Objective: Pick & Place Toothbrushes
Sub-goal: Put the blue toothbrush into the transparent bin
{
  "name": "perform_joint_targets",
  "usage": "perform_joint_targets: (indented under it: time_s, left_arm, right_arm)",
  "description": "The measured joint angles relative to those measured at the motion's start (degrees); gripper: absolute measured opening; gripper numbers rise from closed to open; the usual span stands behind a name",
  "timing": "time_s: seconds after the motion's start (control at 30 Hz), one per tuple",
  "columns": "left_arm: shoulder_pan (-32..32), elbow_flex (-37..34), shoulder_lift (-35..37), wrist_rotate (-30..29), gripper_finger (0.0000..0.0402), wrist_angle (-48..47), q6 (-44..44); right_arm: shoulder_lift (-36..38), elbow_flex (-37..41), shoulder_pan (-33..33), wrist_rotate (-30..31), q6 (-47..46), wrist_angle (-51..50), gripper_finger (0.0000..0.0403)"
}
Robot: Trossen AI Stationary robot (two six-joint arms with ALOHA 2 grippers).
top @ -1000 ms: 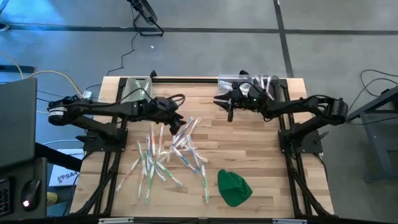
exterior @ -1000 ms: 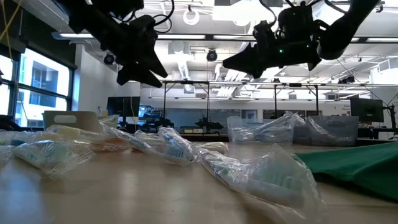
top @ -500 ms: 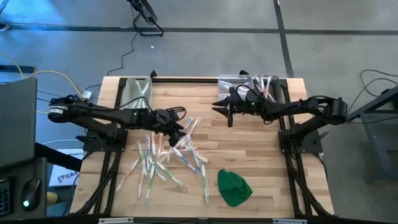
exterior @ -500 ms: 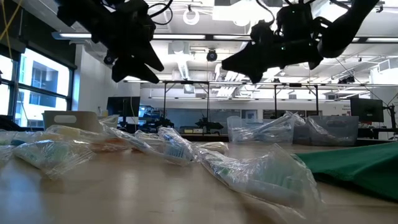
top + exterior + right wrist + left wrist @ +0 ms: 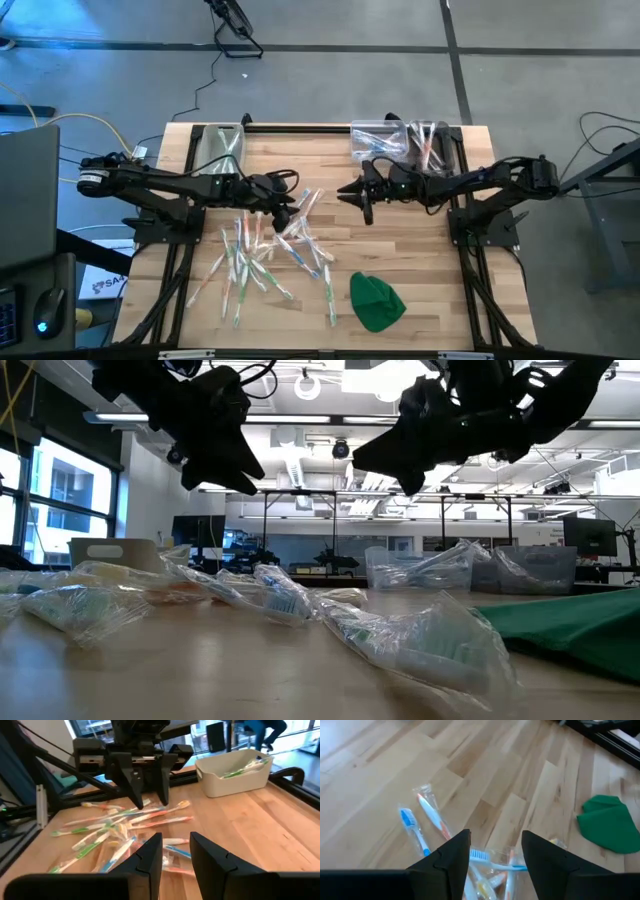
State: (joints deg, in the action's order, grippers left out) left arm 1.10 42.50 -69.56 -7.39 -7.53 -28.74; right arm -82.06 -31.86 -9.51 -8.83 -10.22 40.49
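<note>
Several wrapped toothbrushes [image 5: 265,245] lie scattered flat on the wooden table, left of its middle; they also show in the left wrist view [image 5: 420,827] and the right wrist view [image 5: 125,820]. My left gripper [image 5: 292,207] hangs open above the far right part of the pile, with nothing between its fingers [image 5: 496,834]. My right gripper [image 5: 352,195] hangs open to the right of the pile, above bare wood, its fingers [image 5: 176,837] pointing toward the pile and the left gripper [image 5: 145,780].
A pale bin [image 5: 218,143] stands at the far left edge with toothbrushes in it [image 5: 235,770]. A clear bin [image 5: 400,135] with toothbrushes stands at the far right. A green cloth lump [image 5: 377,302] lies near the front edge, right of the pile.
My left gripper has swung toward the near edge, over the pile's far part, then kept still. My right gripper has swung away from the far right bin toward the near edge and the pile, rolling a little. Neither holds anything.
</note>
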Motion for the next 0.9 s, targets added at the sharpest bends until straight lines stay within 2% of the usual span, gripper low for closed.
perform_joint_targets:
  time_s: [0.27,0.47,0.63,0.8,0.9]
  left_arm:
    - [-0.02,0.0,0.0,0.24,0.0113,0.06,0.02]
    - [0.0,-0.03,1.16,-2.62,0.0064,0.23,4.74]
    - [0.0,-0.04,4.31,-4.12,0.0011,-0.25,6.98]
    - [-0.02,-0.04,7.78,-7.56,0.0008,-1.04,9.0]
    - [0.0,-0.02,9.32,-9.65,0.0002,-2.43,9.01]
  right_arm:
    - [0.0,0.0,4.65,2.43,-4.66,-0.02,0.0091]
    - [0.0,-0.4,10.16,11.81,-5.09,-1.74,0.0086]
    - [0.0,-5.06,13.39,15.67,-5.0,-9.9,0.0054]
    - [0.0,-8.47,14.61,16.86,-5.13,-15.2,0.0015]
    - [0.0,-9.1,15.1,16.9,-5.49,-16.16,0.0005]
